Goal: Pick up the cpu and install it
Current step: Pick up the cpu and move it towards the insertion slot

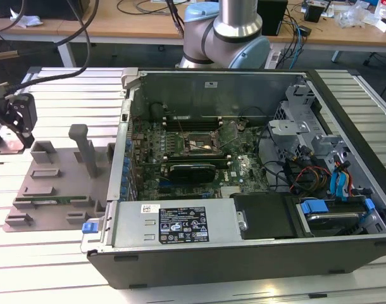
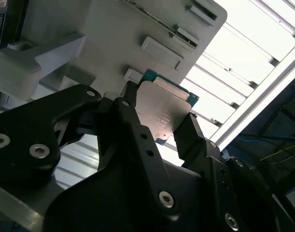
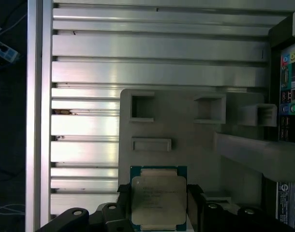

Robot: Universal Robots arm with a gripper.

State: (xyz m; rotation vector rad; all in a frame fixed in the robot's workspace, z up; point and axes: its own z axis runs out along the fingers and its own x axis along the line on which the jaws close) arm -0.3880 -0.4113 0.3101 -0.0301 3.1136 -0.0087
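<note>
The cpu point(image 2: 163, 110) is a flat square chip with a silvery top and a green rim. It sits between the two black fingers of my gripper point(image 2: 161, 107), which press on its opposite edges. In the first wrist view the cpu point(image 3: 158, 202) is held in the gripper point(image 3: 158, 192) over the near end of the grey parts fixture point(image 3: 186, 121). In the exterior view the gripper point(image 1: 11, 140) hangs at the far left, by the fixture's point(image 1: 54, 190) left end. The socket point(image 1: 199, 144) lies open on the motherboard inside the computer case point(image 1: 180, 228).
The case lies open on its side on a ribbed aluminium table point(image 1: 47, 266). Inside are a long black card point(image 1: 193, 171), cables and drive bays point(image 1: 332, 209). The fixture carries upright grey posts point(image 1: 85, 149). The arm's base point(image 1: 228, 38) stands behind the case.
</note>
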